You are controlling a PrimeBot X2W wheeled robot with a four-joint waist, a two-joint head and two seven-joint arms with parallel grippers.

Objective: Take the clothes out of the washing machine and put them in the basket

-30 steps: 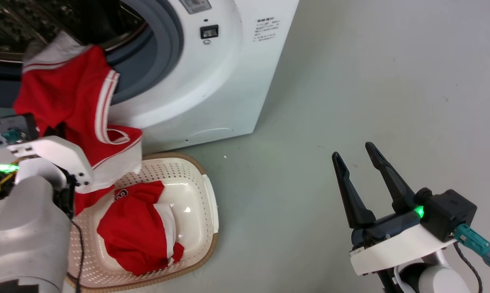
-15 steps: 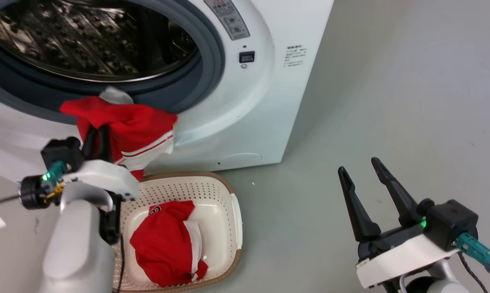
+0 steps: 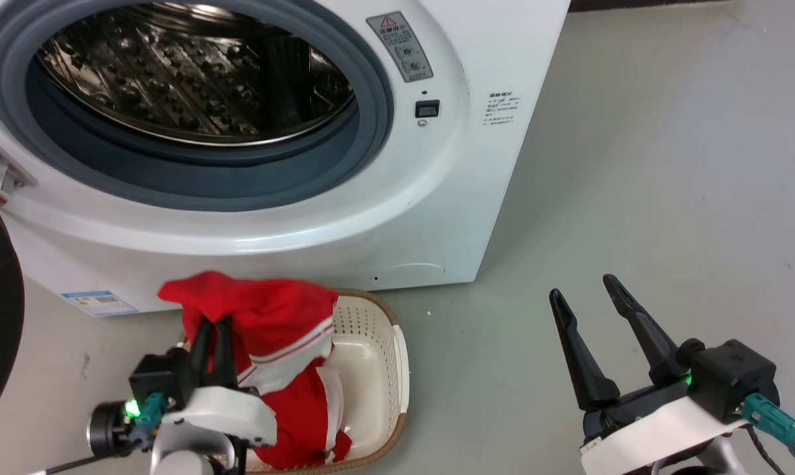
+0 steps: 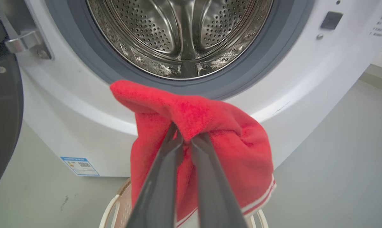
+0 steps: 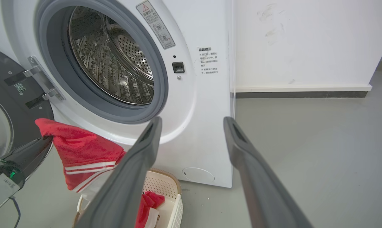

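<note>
Bright red soft garment (image 3: 268, 311) with white stripe trim (bunched over the fingertips) hangs above the cream perforated plastic basket (image 3: 371, 343), clamped in the left gripper (image 3: 214, 326); right gripper (image 3: 582, 287) fingers stand apart.

A large white front-loading washing machine (image 3: 437, 218) has a smooth, glossy painted front. Its grey door seal (image 3: 371, 132) looks like matt rubber, and the perforated drum (image 3: 192, 79) inside is bright, mirror-shiny steel. A bright red cloth garment (image 4: 222, 133) shows a soft, fuzzy nap with flat white stripe trim. The cream perforated plastic basket (image 3: 367, 330) is smooth and faintly glossy, its brown rim (image 3: 364, 295) textured like weave. The right gripper (image 3: 581, 286) has fingers (image 3: 572, 349) of dark, matt, smooth plastic. The grey floor (image 3: 667, 165) is smooth with a dull sheen.
</note>
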